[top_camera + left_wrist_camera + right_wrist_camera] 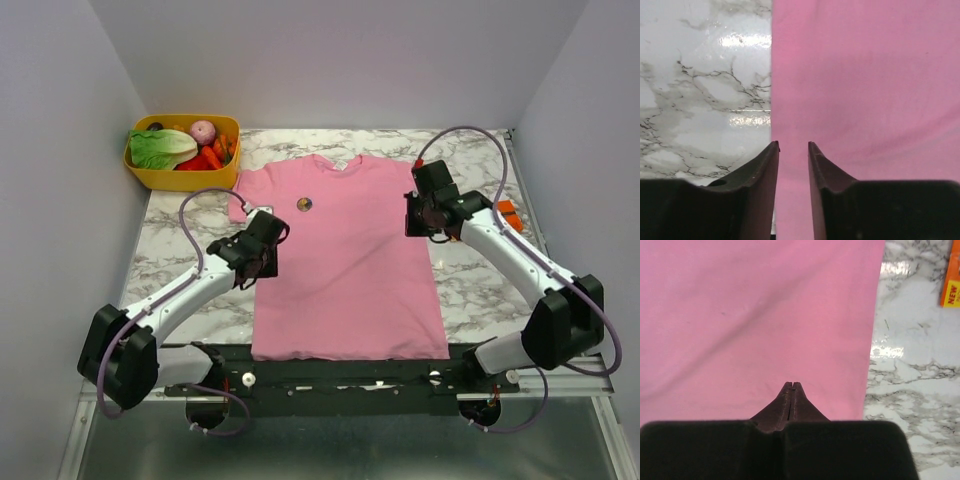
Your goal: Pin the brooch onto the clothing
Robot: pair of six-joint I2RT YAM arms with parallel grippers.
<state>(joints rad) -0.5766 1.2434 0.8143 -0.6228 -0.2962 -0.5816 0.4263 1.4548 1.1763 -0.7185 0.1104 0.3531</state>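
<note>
The pink T-shirt (345,260) lies flat on the marble table, neck at the far side. The brooch (304,205), a tiny brownish-gold disc, sits on the shirt's upper left chest. My left gripper (258,262) hovers over the shirt's left edge, below the left sleeve, jaws open and empty; its wrist view shows pink cloth (865,90) between the fingers (765,170) and marble to their left. My right gripper (420,228) is at the shirt's right side under the right sleeve, shut and empty, over pink cloth (755,315). The brooch is out of both wrist views.
A yellow bin (182,152) with lettuce, an onion and red vegetables stands at the far left corner. A small orange packet (509,213) lies right of the right arm, also in the right wrist view (951,287). Grey walls enclose the table.
</note>
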